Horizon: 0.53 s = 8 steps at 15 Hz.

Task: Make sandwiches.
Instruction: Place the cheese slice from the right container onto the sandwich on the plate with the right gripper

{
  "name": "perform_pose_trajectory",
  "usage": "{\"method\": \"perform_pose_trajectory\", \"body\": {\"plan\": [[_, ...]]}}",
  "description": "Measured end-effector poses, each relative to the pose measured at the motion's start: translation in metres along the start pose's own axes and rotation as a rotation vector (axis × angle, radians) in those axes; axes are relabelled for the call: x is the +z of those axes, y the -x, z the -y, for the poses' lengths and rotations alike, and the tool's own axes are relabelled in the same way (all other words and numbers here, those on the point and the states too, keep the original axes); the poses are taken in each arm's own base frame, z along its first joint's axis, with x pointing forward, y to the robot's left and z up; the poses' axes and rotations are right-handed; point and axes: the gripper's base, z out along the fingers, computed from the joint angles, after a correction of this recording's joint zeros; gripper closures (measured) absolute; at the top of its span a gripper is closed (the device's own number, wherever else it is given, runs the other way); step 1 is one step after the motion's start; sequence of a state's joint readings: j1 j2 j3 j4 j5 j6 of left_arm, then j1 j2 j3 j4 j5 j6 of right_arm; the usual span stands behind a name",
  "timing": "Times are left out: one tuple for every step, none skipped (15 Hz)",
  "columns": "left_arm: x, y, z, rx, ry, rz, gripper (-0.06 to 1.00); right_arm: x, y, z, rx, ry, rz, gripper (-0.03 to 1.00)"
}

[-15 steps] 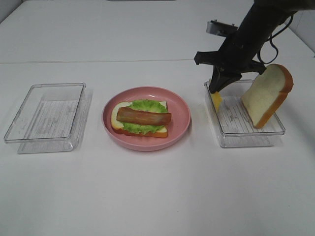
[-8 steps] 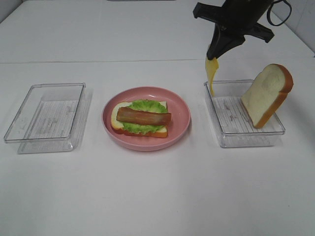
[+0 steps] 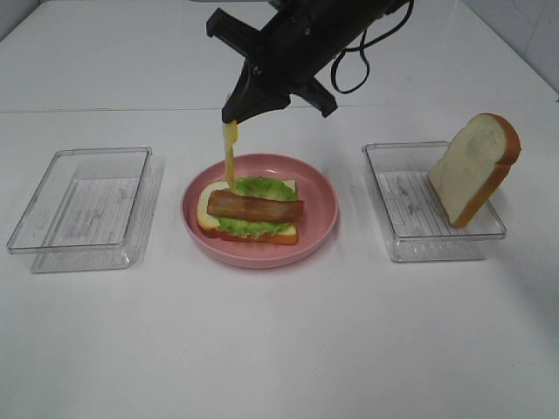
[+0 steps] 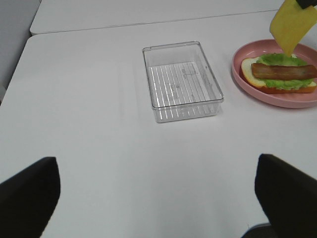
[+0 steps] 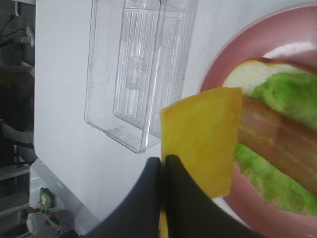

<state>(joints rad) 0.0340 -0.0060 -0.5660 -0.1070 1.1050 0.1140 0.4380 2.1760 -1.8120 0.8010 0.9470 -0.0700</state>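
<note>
On the pink plate (image 3: 325, 218) lies an open sandwich (image 3: 253, 211): a white bread slice, green lettuce and a bacon strip (image 3: 255, 208) on top. My right gripper (image 3: 234, 115) is shut on a yellow cheese square (image 3: 230, 157), which hangs edge-down just above the sandwich's left end; the right wrist view shows the cheese (image 5: 205, 136) pinched between the fingers (image 5: 148, 198). A second bread slice (image 3: 473, 170) leans upright in the right clear container (image 3: 397, 249). My left gripper (image 4: 158, 178) is open over bare table, with nothing between its fingers (image 4: 29, 191).
An empty clear container (image 3: 79, 209) stands left of the plate, also in the left wrist view (image 4: 181, 82). The right arm reaches across from the back right over the plate. White table all around.
The right gripper has lifted the cheese out of the right container and carried it left, to just above the sandwich's left end. The left gripper has stayed open.
</note>
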Motion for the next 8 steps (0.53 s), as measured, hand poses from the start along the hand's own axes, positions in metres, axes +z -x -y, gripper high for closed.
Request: {"method": "perform_pose_trajectory", "body": {"plan": [[0.0,0.0,0.0,0.0,0.0,0.0,-0.05,0.012,0.002,0.006,0.025,0.037,-0.007,0.94],[0.0,0.0,0.0,0.0,0.0,0.0,-0.05,0.023,0.003,0.012,0.045,0.068,-0.015,0.94],[0.0,0.0,0.0,0.001,0.002,0.0,-0.05,0.032,0.004,0.017,0.062,0.095,-0.019,0.94],[0.0,0.0,0.0,0.002,0.004,-0.001,-0.05,0.039,0.005,0.021,0.072,0.115,-0.022,0.94],[0.0,0.0,-0.001,0.003,0.006,-0.001,-0.05,0.042,0.005,0.023,0.077,0.121,-0.026,0.94],[0.0,0.0,-0.001,0.004,0.008,-0.001,-0.05,0.043,0.005,0.024,0.076,0.121,-0.026,0.94],[0.0,0.0,-0.001,0.006,0.012,-0.001,-0.05,0.043,0.005,0.024,0.074,0.12,-0.026,0.94],[0.0,0.0,-0.001,0.006,0.012,-0.001,-0.05,0.043,0.005,0.025,0.065,0.109,-0.028,0.94]]}}
